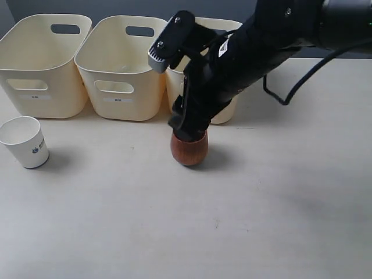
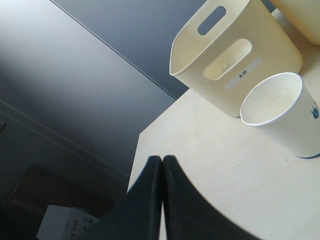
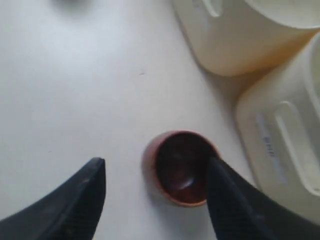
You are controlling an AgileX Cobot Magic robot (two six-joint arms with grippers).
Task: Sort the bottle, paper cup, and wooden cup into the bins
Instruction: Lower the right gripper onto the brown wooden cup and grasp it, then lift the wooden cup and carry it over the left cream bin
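The reddish-brown wooden cup (image 1: 189, 151) stands upright on the table in front of the right bin (image 1: 224, 26). My right gripper (image 1: 187, 131) hangs open just above the cup. In the right wrist view the wooden cup (image 3: 180, 167) lies between the spread fingers of the right gripper (image 3: 155, 167), closer to one finger, which overlaps its rim. The white paper cup (image 1: 24, 142) stands upright at the far left. In the left wrist view the paper cup (image 2: 282, 112) is beyond my shut, empty left gripper (image 2: 162, 160). The bottle is out of view.
Three cream bins stand in a row at the back: the left bin (image 1: 43, 64), the middle bin (image 1: 122, 67) and the right one, partly hidden by my right arm. A black cable (image 1: 279, 96) trails behind that arm. The table edge (image 2: 140, 145) lies near the left gripper.
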